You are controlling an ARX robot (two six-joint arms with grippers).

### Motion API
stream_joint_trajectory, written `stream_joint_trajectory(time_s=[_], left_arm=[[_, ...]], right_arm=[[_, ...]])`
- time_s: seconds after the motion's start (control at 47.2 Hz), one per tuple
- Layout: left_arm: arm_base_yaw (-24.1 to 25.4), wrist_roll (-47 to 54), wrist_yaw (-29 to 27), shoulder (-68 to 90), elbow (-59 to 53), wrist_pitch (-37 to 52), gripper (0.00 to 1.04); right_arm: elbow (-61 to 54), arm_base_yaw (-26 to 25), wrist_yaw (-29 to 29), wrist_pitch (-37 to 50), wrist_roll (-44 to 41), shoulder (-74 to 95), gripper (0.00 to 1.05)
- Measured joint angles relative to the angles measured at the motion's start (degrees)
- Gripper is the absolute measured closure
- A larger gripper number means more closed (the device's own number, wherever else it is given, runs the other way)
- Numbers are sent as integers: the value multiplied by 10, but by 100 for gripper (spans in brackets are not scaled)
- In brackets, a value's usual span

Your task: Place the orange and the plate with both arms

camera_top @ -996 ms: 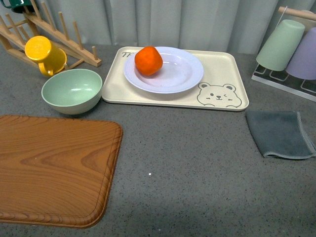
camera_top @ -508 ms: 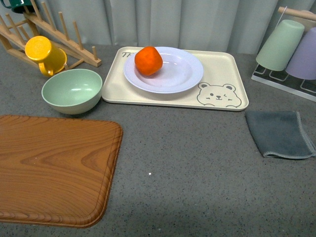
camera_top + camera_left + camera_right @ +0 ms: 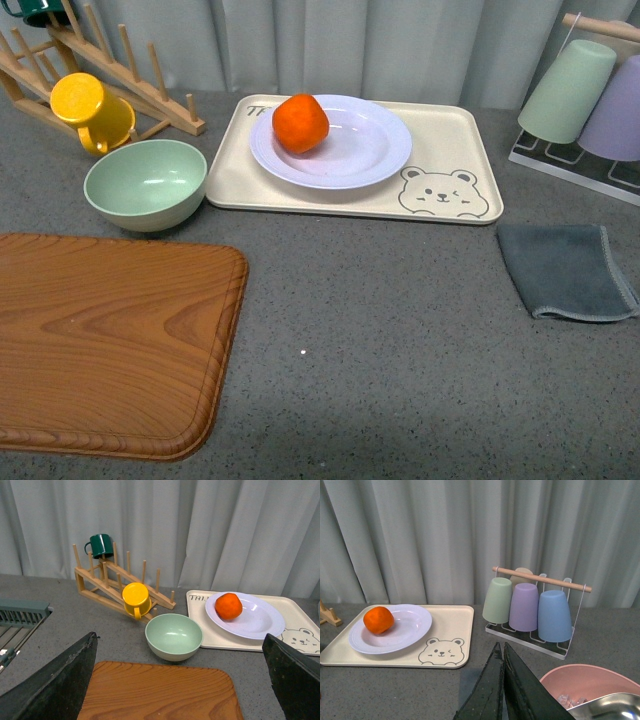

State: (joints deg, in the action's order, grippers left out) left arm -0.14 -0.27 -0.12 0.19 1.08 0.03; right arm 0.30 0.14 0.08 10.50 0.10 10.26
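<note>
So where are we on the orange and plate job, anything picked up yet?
Nothing picked up yet. The orange sits in the white plate, which rests on the bear tray. Neither arm shows in the front view. The left gripper is open and holds nothing; the right gripper is shut and empty. Both are back from the tray, so reaching, grasping and placing are all left.

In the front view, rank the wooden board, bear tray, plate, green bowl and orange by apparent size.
1. wooden board, though it lies nearest the camera
2. bear tray
3. plate
4. green bowl
5. orange
</note>
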Motion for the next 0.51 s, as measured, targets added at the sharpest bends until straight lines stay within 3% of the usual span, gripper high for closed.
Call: stream_joint_trajectory(time_s=[0.127, 0.36, 0.508], left_arm=[[0, 0, 0, 0, 0, 0, 6], [0, 0, 0, 0, 0, 0, 6], [0, 0, 0, 0, 0, 0, 6]], right_arm=[[0, 0, -2, -96, 0, -75, 104], [0, 0, -2, -104, 0, -99, 104], [0, 0, -2, -104, -1, -100, 81]])
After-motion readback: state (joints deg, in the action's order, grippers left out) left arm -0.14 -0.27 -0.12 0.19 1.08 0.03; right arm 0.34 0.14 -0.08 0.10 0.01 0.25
